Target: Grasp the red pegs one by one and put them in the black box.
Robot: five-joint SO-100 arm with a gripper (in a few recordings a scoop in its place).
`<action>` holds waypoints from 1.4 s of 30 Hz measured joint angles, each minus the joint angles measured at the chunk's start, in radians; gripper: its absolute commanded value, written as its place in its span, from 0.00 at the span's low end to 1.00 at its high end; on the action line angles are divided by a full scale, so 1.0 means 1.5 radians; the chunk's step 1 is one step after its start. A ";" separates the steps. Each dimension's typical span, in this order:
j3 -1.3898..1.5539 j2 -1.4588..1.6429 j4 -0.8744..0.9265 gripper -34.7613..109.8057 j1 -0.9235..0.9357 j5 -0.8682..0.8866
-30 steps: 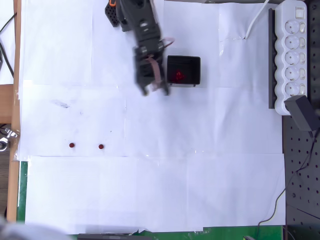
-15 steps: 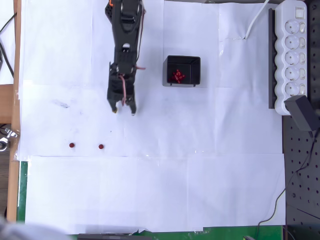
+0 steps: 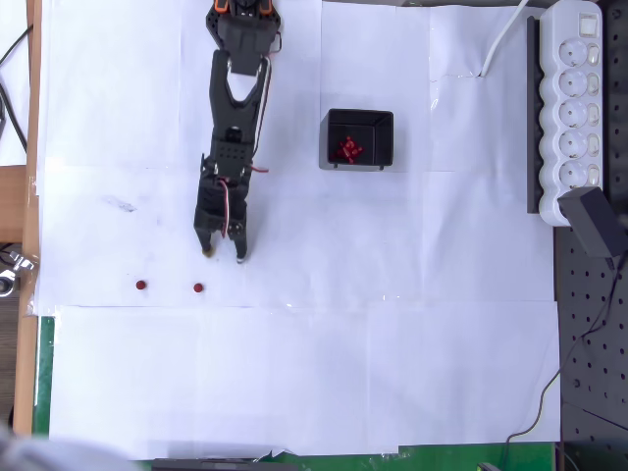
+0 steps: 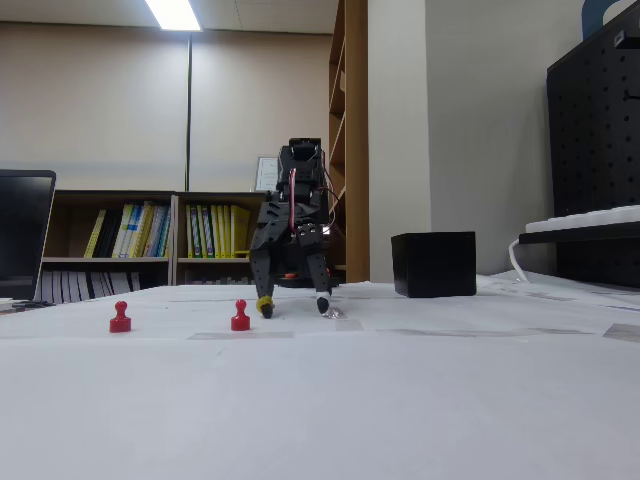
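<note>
Hand [image 3: 222, 253] spread apart, empty — nearest red peg [image 3: 198, 288] stands just below it in the overhead view.

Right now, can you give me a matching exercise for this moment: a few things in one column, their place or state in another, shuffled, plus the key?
Column one:
1. gripper
2. black box
3. two loose red pegs
4. white power strip

Column two:
A. at the right edge in the overhead view
B. standing on the white paper, apart from each other
C. open, tips low over the paper, near a peg
D. holding a cluster of red pegs

Pairs: 1-C, 2-D, 3-B, 4-A
</note>
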 measured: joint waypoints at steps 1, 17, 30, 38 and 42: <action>0.012 0.011 0.000 0.38 0.003 0.005; 0.140 0.109 -0.021 0.38 0.044 0.021; 0.191 0.160 -0.034 0.36 0.042 0.030; 0.204 0.170 -0.040 0.36 0.038 0.030; 0.208 0.178 -0.056 0.34 0.039 0.041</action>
